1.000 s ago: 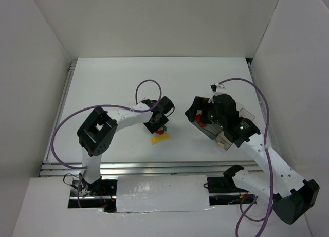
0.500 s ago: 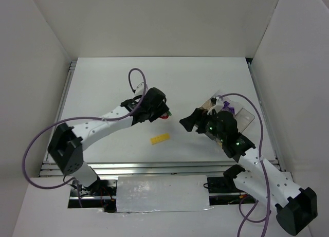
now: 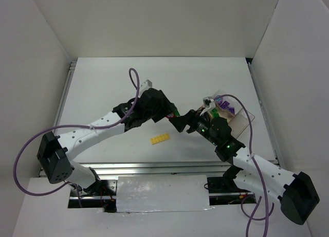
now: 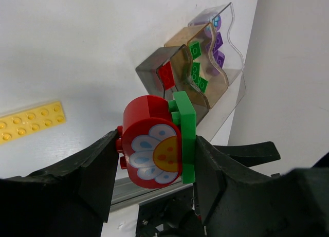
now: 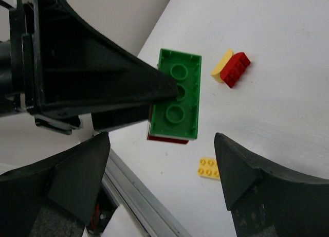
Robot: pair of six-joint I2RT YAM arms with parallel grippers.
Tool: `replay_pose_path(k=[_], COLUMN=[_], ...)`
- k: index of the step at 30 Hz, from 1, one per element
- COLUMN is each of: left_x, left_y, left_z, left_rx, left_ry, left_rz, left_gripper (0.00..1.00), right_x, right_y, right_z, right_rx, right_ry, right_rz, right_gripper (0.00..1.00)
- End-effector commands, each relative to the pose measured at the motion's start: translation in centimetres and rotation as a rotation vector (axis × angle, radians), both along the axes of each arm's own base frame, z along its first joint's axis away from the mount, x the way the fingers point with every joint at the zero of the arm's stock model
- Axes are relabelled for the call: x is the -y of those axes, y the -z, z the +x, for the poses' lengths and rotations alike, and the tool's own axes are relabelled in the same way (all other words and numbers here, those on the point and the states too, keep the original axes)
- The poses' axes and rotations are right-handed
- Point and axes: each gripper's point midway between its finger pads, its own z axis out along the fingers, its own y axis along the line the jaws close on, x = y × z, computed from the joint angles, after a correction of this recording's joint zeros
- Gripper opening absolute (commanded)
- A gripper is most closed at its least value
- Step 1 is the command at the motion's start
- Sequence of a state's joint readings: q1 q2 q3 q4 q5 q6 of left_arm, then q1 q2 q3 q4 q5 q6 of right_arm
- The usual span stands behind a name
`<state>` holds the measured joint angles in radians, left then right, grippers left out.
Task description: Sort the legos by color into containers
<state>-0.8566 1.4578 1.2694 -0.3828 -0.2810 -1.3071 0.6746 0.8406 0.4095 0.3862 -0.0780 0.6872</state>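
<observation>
Holding a red flower-print brick [image 4: 149, 149] with a green brick [image 4: 185, 124] stuck to it, pinched in my left claw [image 4: 154, 167], up off the table just left of the organizer box [image 4: 234, 52]. My right claw [image 5: 162, 139] is spread wide either side of that stack, not touching. Box has red, green and purple bricks in separate compartments. Yellow plate [image 3: 160, 139] lies flat, near side.

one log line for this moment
left gripper: shut on red-green stack | right gripper: open, facing it | yellow plate: on table
</observation>
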Motion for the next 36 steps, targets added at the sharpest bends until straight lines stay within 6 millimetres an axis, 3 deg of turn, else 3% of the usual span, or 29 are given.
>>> replay_pose_path(k=[1, 7, 12, 13, 15, 16, 17, 19, 20, 22, 26, 30, 31, 32, 34, 35, 36], left_x=[0.7, 0.6, 1.1, 1.2, 1.3, 1.4, 1.4, 1.4, 1.3, 1.2, 0.0, -0.7, -0.3, -0.8, -0.3, -0.5, -0.4], left_y=[-2.0, -2.4, -2.5, -2.5, -2.8, -3.0, -3.3, -3.6, -4.0, -4.7, -8.1, -10.8, -10.8, -12.1, -11.8, -13.9, -14.4], left_z=[-0.6, -1.2, -1.7, -1.7, -1.7, -1.8, -1.7, -1.7, -1.8, -1.9, -2.1, -4.3, -5.3, -6.4, -9.1, -10.5, -11.4], left_rx=[0.049, 0.059, 0.053, 0.053, 0.056, 0.064, 0.071, 0.09, 0.108, 0.161, 0.379, 0.606, 0.657, 0.726, 0.779, 0.874, 0.925], left_ry=[0.054, 0.076, 0.114, 0.116, 0.121, 0.13, 0.134, 0.146, 0.156, 0.188, 0.282, 0.437, 0.498, 0.536, 0.675, 0.713, 0.759], left_rz=[-0.053, -0.059, -0.082, -0.081, -0.082, -0.081, -0.084, -0.077, -0.078, -0.074, -0.001, 0.014, -0.018, -0.035, -0.087, -0.141, -0.156], left_gripper=[0.0, 0.0, 0.0, 0.0, 0.0, 0.0, 0.04, 0.23, 0.59, 0.99, 1.0, 0.99, 1.0, 0.99, 1.0, 1.0, 0.99], right_x=[0.1, 0.1, -0.8, -1.5, -2.0, -2.1, -2.5, -2.4, -2.2, -1.8, -0.8, 0.4, 0.5, 0.4, 0.4, 0.5, 0.6], right_y=[-4.0, -4.1, -4.8, -4.8, -5.4, -5.2, -5.8, -5.9, -5.8, -5.7, -5.7, -8.2, -8.5, -8.8, -9.6, -10.0, -10.5], right_z=[1.5, 2.6, 2.9, 2.3, 1.7, 1.5, 0.8, 0.1, 0.1, -0.1, -0.5, -2.6, -3.0, -3.5, -4.6, -4.9, -5.4], right_rx=[0.082, 0.094, 0.127, 0.135, 0.168, 0.18, 0.209, 0.237, 0.237, 0.24, 0.218, 0.255, 0.264, 0.275, 0.291, 0.296, 0.301], right_ry=[0.067, 0.107, 0.074, 0.027, -0.021, -0.039, -0.078, -0.097, -0.091, -0.084, -0.07, -0.123, -0.141, -0.168, -0.216, -0.224, -0.241], right_rz=[0.067, 0.079, 0.088, 0.089, 0.11, 0.109, 0.125, 0.136, 0.138, 0.144, 0.145, 0.198, 0.192, 0.189, 0.184, 0.191, 0.208], right_gripper=[0.88, 0.74, 0.48, 0.34, 0.26, 0.15, 0.08, 0.0, 0.0, 0.0, 0.0, 0.0, 0.0, 0.0, 0.0, 0.0, 0.0])
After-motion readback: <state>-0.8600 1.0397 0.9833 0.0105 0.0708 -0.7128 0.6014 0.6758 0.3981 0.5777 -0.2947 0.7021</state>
